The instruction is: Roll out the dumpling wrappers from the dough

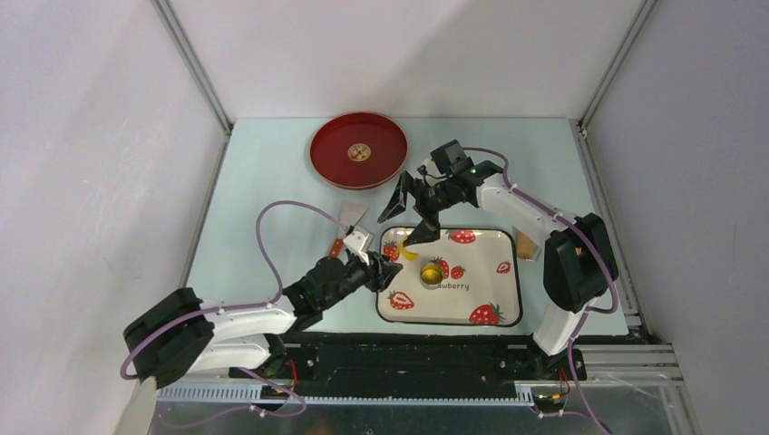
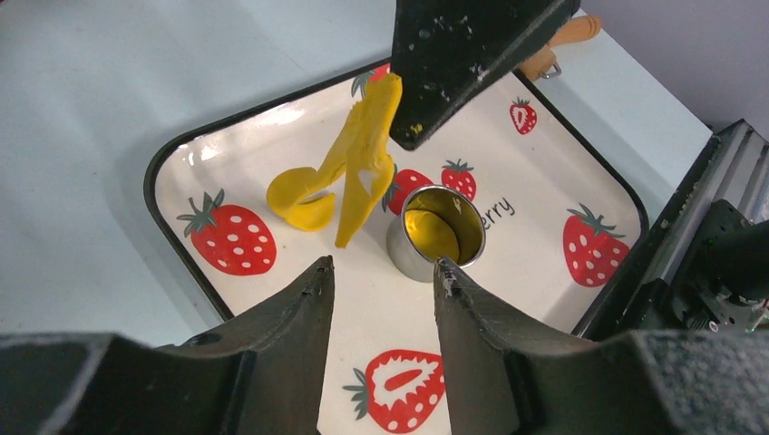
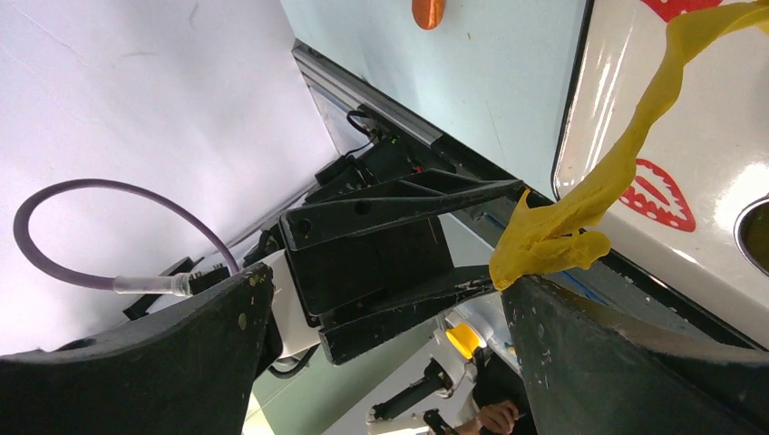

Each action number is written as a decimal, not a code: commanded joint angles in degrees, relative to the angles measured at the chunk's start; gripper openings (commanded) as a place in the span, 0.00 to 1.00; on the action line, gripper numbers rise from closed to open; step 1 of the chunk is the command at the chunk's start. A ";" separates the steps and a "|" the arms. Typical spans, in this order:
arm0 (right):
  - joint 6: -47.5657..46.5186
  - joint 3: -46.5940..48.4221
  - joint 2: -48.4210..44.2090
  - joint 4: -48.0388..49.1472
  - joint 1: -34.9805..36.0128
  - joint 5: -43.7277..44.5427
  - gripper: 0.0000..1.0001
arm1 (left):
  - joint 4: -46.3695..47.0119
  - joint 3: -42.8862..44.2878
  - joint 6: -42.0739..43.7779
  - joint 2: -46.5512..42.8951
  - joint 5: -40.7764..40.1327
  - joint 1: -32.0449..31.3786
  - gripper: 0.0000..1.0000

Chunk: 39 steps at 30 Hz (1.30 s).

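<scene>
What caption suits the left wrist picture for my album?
Sticky yellow dough stretches from the strawberry tray up to the right end effector, beside a metal cutter.

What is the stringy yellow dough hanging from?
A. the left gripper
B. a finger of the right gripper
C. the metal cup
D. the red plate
B: the dough clings to one fingertip of the right gripper and droops toward the strawberry tray.

dough (image 2: 358, 168) was soft, matt yellow | tray (image 2: 530, 290) was glossy, smooth white | cup (image 2: 405, 260) was shiny bare metal | plate (image 1: 337, 154) was glossy red | table (image 1: 272, 181) was matt, smooth
</scene>
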 commanded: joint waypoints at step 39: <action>-8.04 0.09 -4.69 -9.83 0.44 2.48 0.99 | 9.78 6.25 -8.47 12.37 -1.96 1.22 0.62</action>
